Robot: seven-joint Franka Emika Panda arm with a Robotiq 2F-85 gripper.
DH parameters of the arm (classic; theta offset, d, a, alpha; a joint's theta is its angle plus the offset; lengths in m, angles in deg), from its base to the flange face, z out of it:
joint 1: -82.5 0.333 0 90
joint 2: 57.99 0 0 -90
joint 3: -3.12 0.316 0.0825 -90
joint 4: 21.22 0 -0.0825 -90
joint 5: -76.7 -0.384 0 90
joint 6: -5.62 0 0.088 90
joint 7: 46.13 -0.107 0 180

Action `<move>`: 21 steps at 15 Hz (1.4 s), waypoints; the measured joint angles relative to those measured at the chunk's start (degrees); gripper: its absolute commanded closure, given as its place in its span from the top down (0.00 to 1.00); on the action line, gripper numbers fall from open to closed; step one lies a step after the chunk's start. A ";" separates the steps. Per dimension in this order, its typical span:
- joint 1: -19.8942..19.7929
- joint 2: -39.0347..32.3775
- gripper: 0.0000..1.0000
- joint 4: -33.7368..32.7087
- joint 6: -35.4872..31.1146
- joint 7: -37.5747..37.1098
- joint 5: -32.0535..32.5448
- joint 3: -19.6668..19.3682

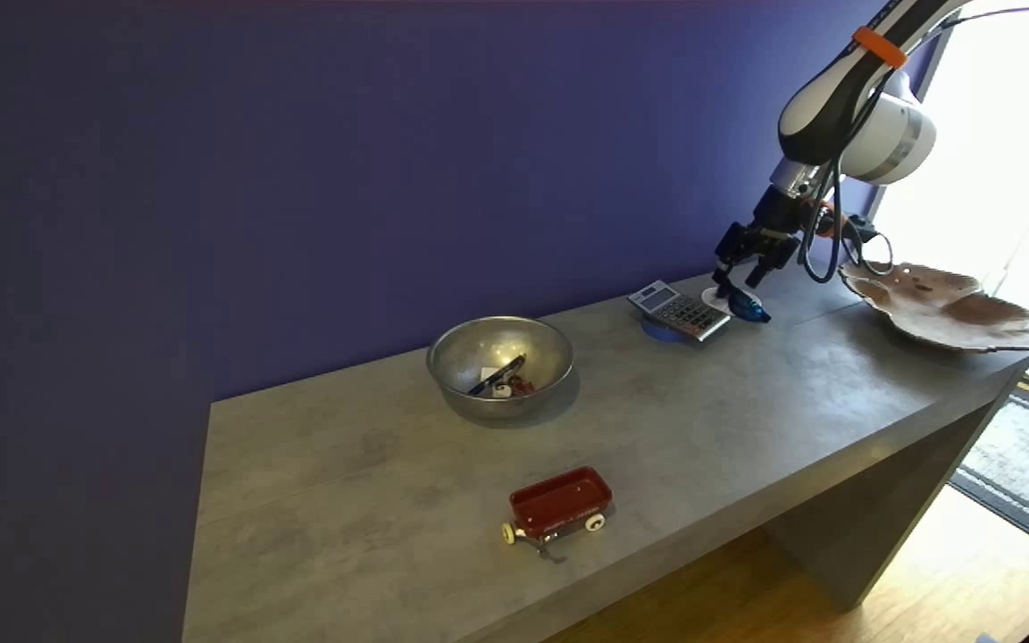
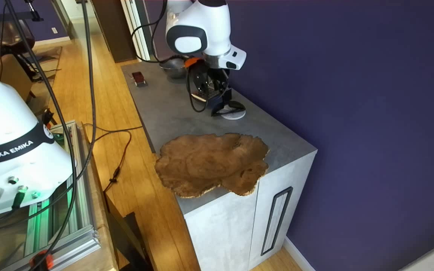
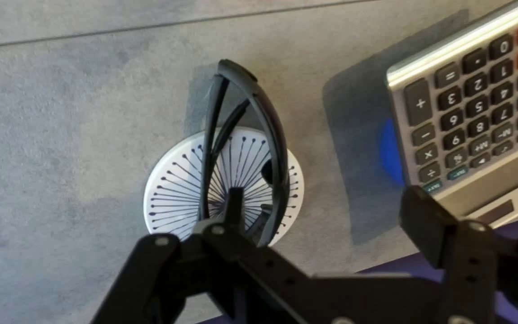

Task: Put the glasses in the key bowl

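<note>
The dark folded glasses (image 3: 278, 148) lie over a white round disc with black radiating lines in the wrist view. They look blue-black in an exterior view (image 1: 748, 306) and dark in an exterior view (image 2: 236, 105). My gripper (image 3: 328, 211) is open just above them, with wide space between its fingers. In the wrist view one finger overlaps the inside of the glasses' outline, and the other is off toward the calculator. Contact cannot be told. The gripper also shows in an exterior view (image 1: 738, 277). The key bowl, a metal bowl with small items in it, stands farther along the table; it also shows in an exterior view (image 2: 209, 162).
A calculator (image 3: 475, 99) leans on a blue object (image 3: 391, 153) beside the white disc (image 3: 173, 193). The key bowl (image 1: 452, 357) and a red toy wagon (image 1: 561, 502) stand farther along the table (image 1: 345, 500). A purple wall (image 1: 345, 179) runs along the back.
</note>
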 measured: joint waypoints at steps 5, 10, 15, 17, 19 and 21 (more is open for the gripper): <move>-0.30 -2.32 0.41 -1.06 -2.96 -0.07 -0.40 0.03; -0.35 -4.91 0.10 -3.17 -5.17 -0.07 -0.40 -0.02; -0.04 -5.89 0.04 -3.99 -5.76 -0.24 -0.39 -1.02; 0.01 -5.37 0.04 -3.77 -5.76 -0.23 -0.39 -1.45; -1.58 -2.86 0.04 -2.19 -4.89 1.69 -0.39 -0.14; -5.95 2.14 0.04 0.82 -1.15 7.01 -0.39 3.60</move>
